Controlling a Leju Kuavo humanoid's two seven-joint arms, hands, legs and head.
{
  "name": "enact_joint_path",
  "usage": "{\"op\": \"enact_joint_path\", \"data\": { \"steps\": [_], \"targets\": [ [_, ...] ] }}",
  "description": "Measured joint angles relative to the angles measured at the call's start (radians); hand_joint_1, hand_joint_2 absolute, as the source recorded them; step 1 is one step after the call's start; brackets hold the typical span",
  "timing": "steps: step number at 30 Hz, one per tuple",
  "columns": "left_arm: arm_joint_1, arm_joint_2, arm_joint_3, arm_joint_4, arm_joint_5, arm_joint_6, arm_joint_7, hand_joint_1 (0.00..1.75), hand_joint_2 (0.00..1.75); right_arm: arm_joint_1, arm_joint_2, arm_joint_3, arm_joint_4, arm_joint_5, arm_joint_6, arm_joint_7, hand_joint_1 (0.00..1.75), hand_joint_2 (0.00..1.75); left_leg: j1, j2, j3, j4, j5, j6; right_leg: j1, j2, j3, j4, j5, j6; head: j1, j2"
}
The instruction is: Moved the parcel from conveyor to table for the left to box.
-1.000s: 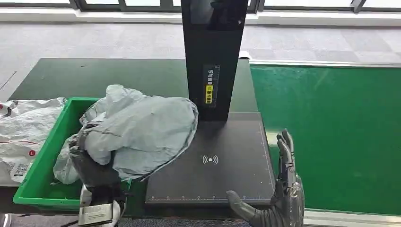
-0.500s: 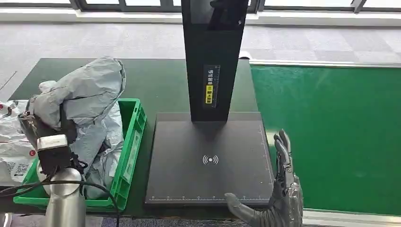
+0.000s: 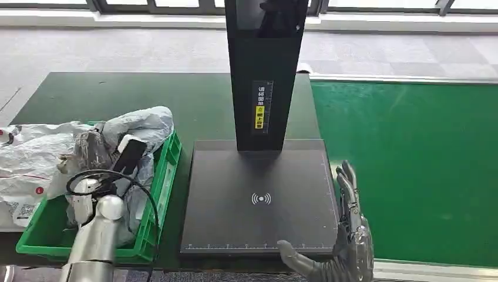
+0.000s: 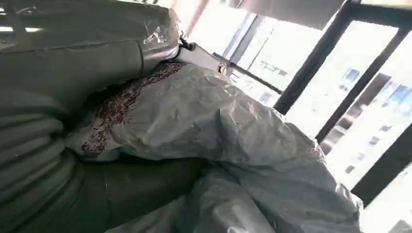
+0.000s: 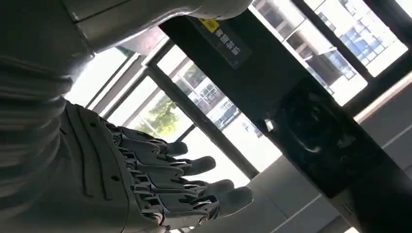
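A crumpled grey plastic parcel lies in the green bin at the left, its top hanging over the bin's far right corner. My left hand is down inside the bin with the parcel bunched around its dark fingers. In the left wrist view the parcel is pressed under the thumb, so the hand still grips it. My right hand stands on edge at the right front corner of the black scanner plate, fingers straight and apart, holding nothing; the right wrist view shows the hand the same way.
A tall black column rises from the back of the scanner plate. The green conveyor belt runs along the right. White parcels are piled left of the bin. The dark table stretches behind the bin.
My left arm swung the grey parcel from above the scanner plate's left edge, up over the bin, then down into it. The right hand barely moved.
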Motion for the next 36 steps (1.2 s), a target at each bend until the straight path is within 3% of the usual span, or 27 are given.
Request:
{"op": "enact_joint_path", "data": {
  "steps": [1,2,3,9,23,27,32,36],
  "targets": [
    [-0.012,0.005,0.0,0.046,-0.045,0.001,0.027,1.24,1.75,-0.001,0.0,0.0,0.0,0.0,0.002,-0.002,0.0,1.75,0.0,0.0,0.0,0.0,0.0,0.0,0.0,0.0,0.0,0.0,0.0,0.0,0.0,0.0],
    [-0.023,0.008,0.0,0.092,-0.073,0.001,0.039,0.0,1.75,-0.001,0.0,0.0,0.0,0.0,0.004,-0.003,0.0,1.75,0.0,0.0,0.0,0.0,0.0,0.0,0.0,0.0,0.0,0.0,0.0,0.0,0.0,0.0],
    [-0.031,0.011,0.0,0.127,-0.084,0.001,0.042,0.0,0.0,-0.001,0.0,0.0,0.0,0.0,0.005,-0.003,0.0,1.75,0.0,0.0,0.0,0.0,0.0,0.0,0.0,0.0,0.0,0.0,0.0,0.0,0.0,0.0],
    [-0.04,0.008,0.0,0.2,-0.024,0.029,0.003,0.0,0.0,-0.015,0.0,0.0,0.001,-0.009,0.008,-0.016,0.0,1.75,0.0,0.0,0.002,0.0,0.001,-0.001,0.0,0.0,0.002,0.001,0.0,0.0,0.0,0.0],
    [0.137,-0.07,-0.019,-0.154,0.481,0.042,-0.251,0.0,0.0,-0.023,0.0,-0.01,0.008,-0.077,-0.007,-0.054,0.0,1.75,0.0,0.0,0.002,0.0,0.0,-0.001,0.0,0.0,0.002,0.0,0.0,0.0,0.0,0.0],
    [0.205,-0.108,-0.053,-0.24,0.629,0.085,-0.359,0.0,0.0,-0.023,0.0,-0.019,0.015,-0.168,0.042,-0.099,0.0,1.75,0.0,0.0,0.002,0.0,0.0,-0.001,0.0,0.0,0.001,0.0,0.0,0.0,0.0,0.0],
    [0.266,-0.135,-0.121,-0.307,0.679,0.083,-0.396,0.0,0.0,-0.023,0.0,-0.039,0.026,-0.201,0.069,-0.126,0.0,1.75,0.0,0.0,0.001,0.0,0.0,-0.001,0.0,0.0,0.001,0.0,0.0,0.0,0.0,0.0],
    [0.297,-0.145,-0.168,-0.342,0.78,-0.025,-0.479,0.0,0.0,-0.023,0.003,-0.053,0.031,-0.253,0.13,-0.146,0.0,1.75,0.0,0.0,0.001,0.0,0.0,-0.001,0.0,0.0,0.001,0.0,0.0,0.0,0.0,0.0]
  ]
}}
